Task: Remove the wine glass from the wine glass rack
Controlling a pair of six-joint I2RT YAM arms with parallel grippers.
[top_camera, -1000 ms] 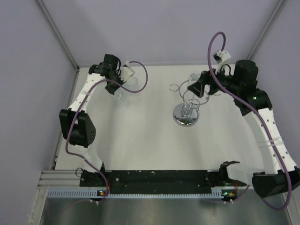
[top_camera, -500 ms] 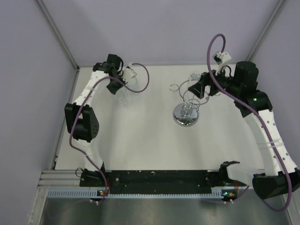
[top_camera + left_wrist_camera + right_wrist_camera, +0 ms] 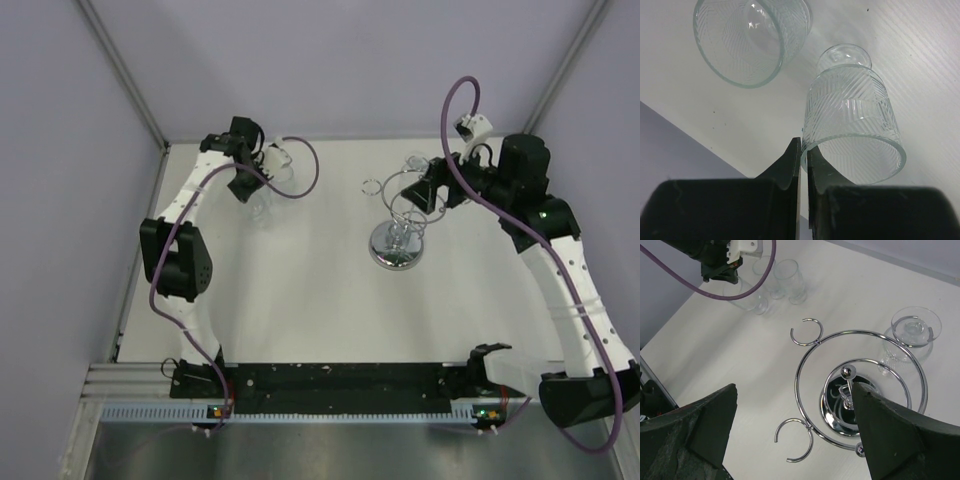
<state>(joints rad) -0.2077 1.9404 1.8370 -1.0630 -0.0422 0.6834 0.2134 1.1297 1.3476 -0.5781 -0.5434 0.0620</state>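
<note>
My right gripper is wide open, holding nothing. I'd straddle the wine glass, then ease it sideways off the rack.

The white table is carrying a chrome wire rack, which is standing on its round mirror base right of centre. A small group of clear ribbed glasses is sitting close together near the far left corner, well apart from the rack.
</note>
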